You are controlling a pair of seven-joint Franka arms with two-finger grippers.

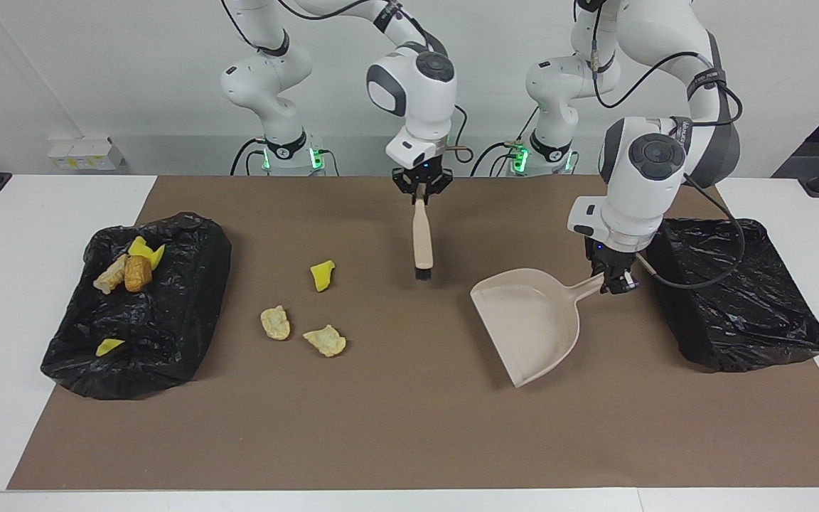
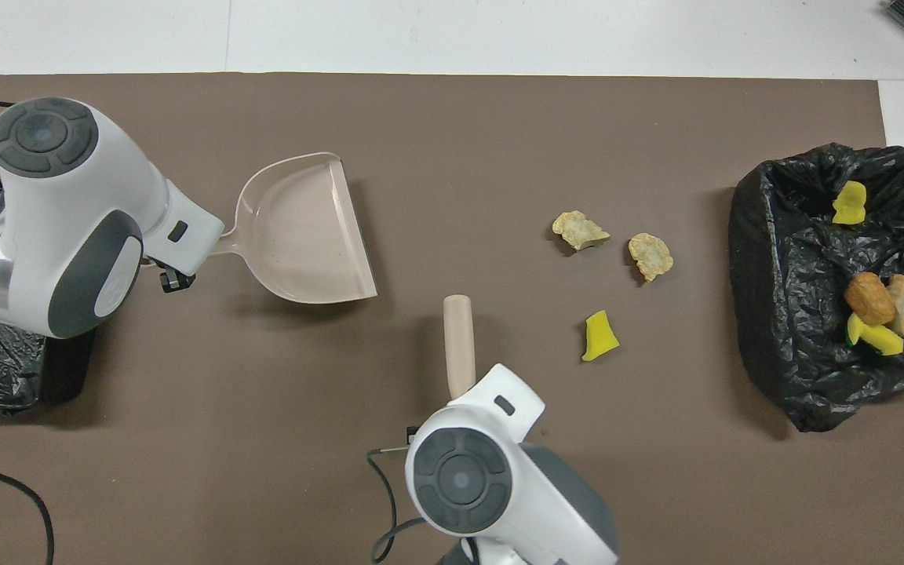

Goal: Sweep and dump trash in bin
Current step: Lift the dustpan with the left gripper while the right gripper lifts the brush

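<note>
With my right claw gripping the brush and my left claw gripping the dustpan, I am risking scattering the trash lying on the worktop, well apart from the pan.

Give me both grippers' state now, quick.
Left gripper: shut on the dustpan handle, beside the empty bin.
Right gripper: shut on the brush handle.

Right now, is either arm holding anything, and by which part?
Both are. The left gripper holds the dustpan by the end of its handle. The right gripper holds the brush by its handle's top, bristles down.
</note>
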